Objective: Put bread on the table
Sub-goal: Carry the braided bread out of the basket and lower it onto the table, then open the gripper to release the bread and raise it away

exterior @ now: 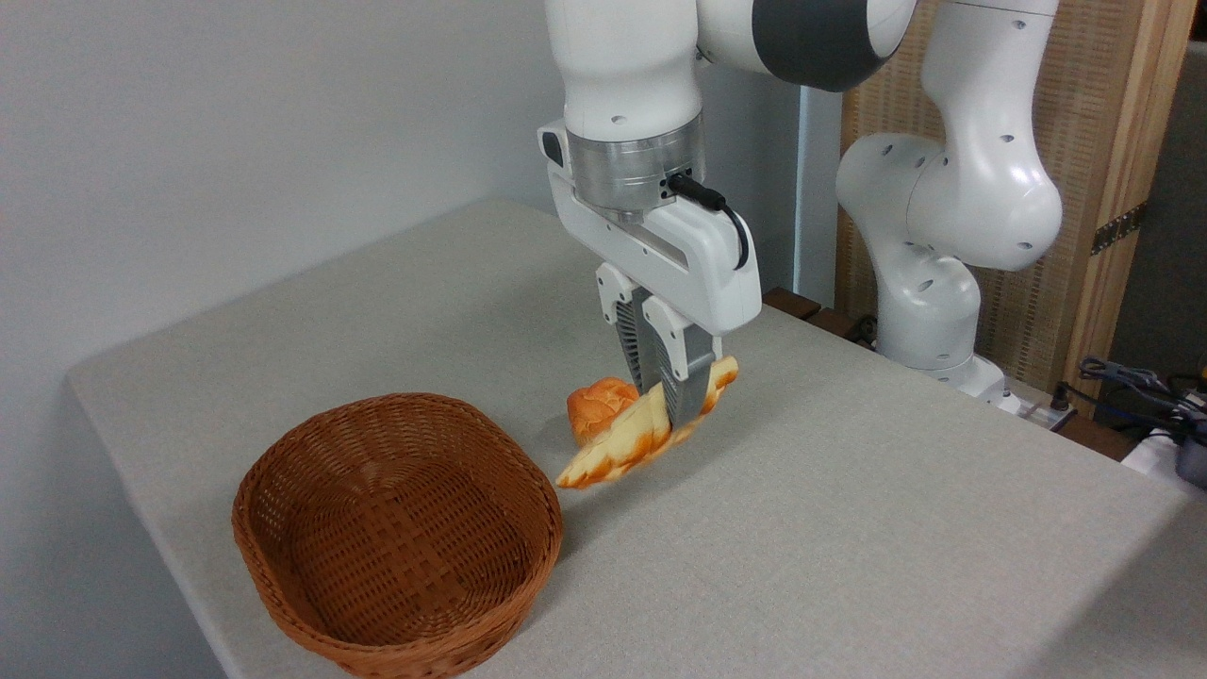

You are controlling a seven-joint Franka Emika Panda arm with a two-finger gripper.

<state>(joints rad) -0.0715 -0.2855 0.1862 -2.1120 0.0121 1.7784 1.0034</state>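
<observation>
Camera view: hand (681, 407) clamps bread (630, 439), seemingly above table (849, 528), beside basket (396, 538) rim, open tabletop rightward.

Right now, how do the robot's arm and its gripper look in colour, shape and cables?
The arm is glossy white with rounded, bulbous links and a dark grey band at one joint. A brushed silver ring sits above the white boxy gripper, where a black cable plugs in. The jaws are grey and ribbed.

You won't find readable text, labels, brands or numbers anywhere here: nothing legible on the arm (943, 189), basket (396, 538) or tabletop (849, 528).
</observation>
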